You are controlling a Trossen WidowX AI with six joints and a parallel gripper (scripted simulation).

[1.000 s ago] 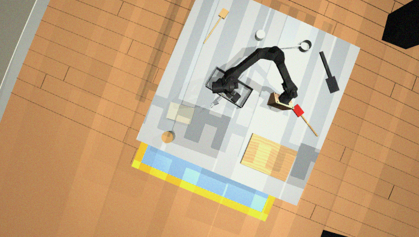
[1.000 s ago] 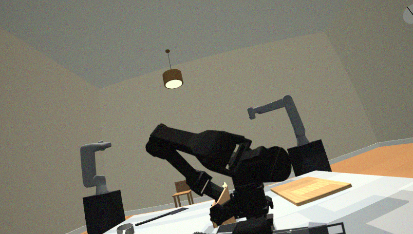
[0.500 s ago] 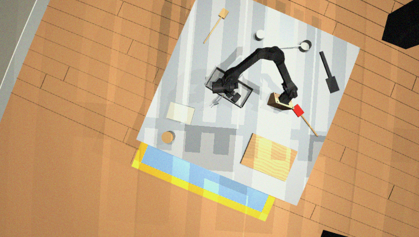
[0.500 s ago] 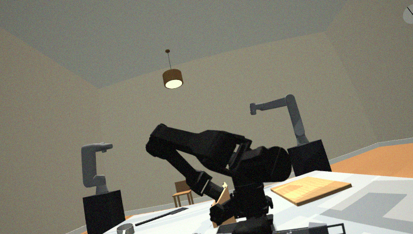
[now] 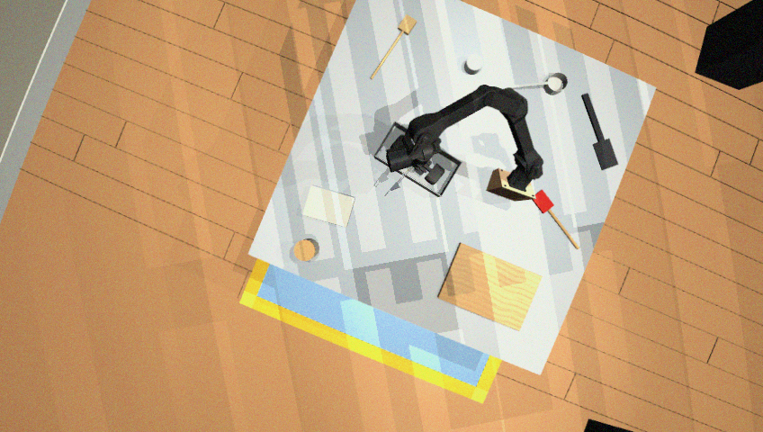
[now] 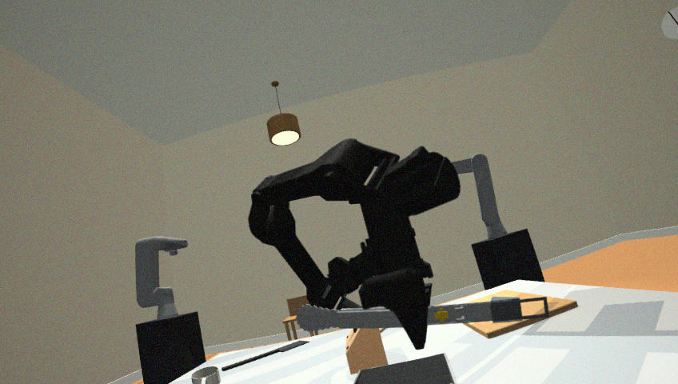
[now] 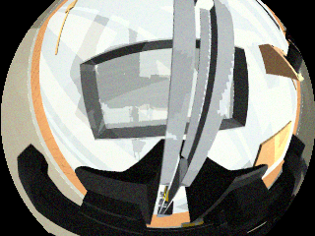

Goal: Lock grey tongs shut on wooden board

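The grey tongs (image 5: pixel 395 187) (image 6: pixel 352 318) (image 7: pixel 179 98) are held about level, above the table, in the exterior view. Their toothed tips point left there, and the dark hinge end with its ring points right. In the wrist view their two arms lie close together with a narrow gap. My gripper (image 6: pixel 416 333) (image 7: pixel 172 143) is shut on them around their middle. The roasting tin (image 5: pixel 384 140) (image 7: pixel 91 100) lies below them. The wooden board (image 5: pixel 498 289) (image 6: pixel 564 302) lies flat on the table, apart from the tongs. The hinge's lock state cannot be seen.
A knife block (image 5: pixel 503 184) (image 6: pixel 366 352) stands by the arm's base, with a red-headed spatula (image 5: pixel 543 202) beside it. A black turner (image 5: pixel 605 153), a ladle cup (image 5: pixel 555 84), a white cylinder (image 5: pixel 473 63), a cream sheet (image 5: pixel 328 205) and an orange cylinder (image 5: pixel 305 249) are also on the table.
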